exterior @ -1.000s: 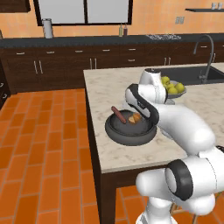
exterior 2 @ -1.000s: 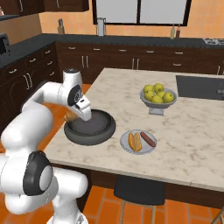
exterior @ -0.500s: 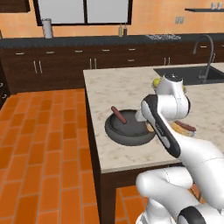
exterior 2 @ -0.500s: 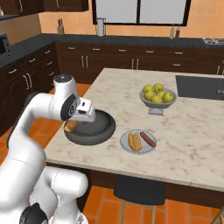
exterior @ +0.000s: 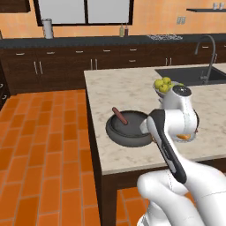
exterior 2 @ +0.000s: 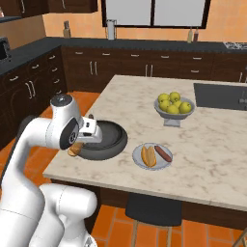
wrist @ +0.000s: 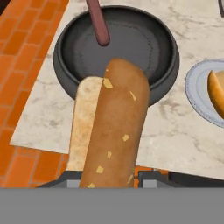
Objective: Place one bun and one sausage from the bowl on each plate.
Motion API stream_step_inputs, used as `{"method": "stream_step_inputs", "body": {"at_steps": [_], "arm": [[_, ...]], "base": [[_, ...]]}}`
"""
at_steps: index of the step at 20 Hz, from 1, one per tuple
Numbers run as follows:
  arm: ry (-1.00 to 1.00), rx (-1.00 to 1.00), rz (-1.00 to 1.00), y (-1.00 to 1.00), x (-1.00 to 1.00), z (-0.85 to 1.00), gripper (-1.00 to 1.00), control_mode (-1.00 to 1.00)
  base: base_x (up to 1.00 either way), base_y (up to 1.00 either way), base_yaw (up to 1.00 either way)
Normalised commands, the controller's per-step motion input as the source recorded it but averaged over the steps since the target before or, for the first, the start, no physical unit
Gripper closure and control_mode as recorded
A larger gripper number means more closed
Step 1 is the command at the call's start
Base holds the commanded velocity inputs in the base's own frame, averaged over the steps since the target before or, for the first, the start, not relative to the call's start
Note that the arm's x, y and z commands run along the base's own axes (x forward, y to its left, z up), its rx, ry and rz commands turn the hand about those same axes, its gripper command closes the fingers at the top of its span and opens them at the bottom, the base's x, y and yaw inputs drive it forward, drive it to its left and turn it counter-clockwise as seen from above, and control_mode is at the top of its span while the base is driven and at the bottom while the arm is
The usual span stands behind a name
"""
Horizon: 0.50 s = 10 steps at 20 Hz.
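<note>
Gripper (wrist: 113, 183) clamped on a bun (wrist: 114, 127), raised above counter edge, dark bowl (wrist: 166, 65) just ahead holding one sausage (wrist: 98, 24), filled plate (wrist: 199, 94) off to one side

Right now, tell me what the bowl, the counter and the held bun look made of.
Bowl: dark matte metal or cast iron, going by its dull grey, pan-like look.
Counter: polished stone, probably marble, pale and mottled.
Bun: baked bread, tan crust with light flecks, clamped in the gripper.

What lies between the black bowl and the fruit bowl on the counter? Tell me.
In the right base view, bare marble countertop separates the black bowl from the fruit bowl; the plate sits nearer the front edge, off that line.
</note>
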Motion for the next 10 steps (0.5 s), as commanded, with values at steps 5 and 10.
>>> {"method": "stream_step_inputs", "body": {"at_steps": [5, 10], "arm": [[0.0, 0.0, 0.0, 0.0, -0.07, 0.0, 1.0, 1.0], [0.0, 0.0, 0.0, 0.0, 0.0, 0.0, 1.0, 1.0]], "base": [[-0.62, -0.35, -0.02], [-0.56, -1.0, -0.03]]}}
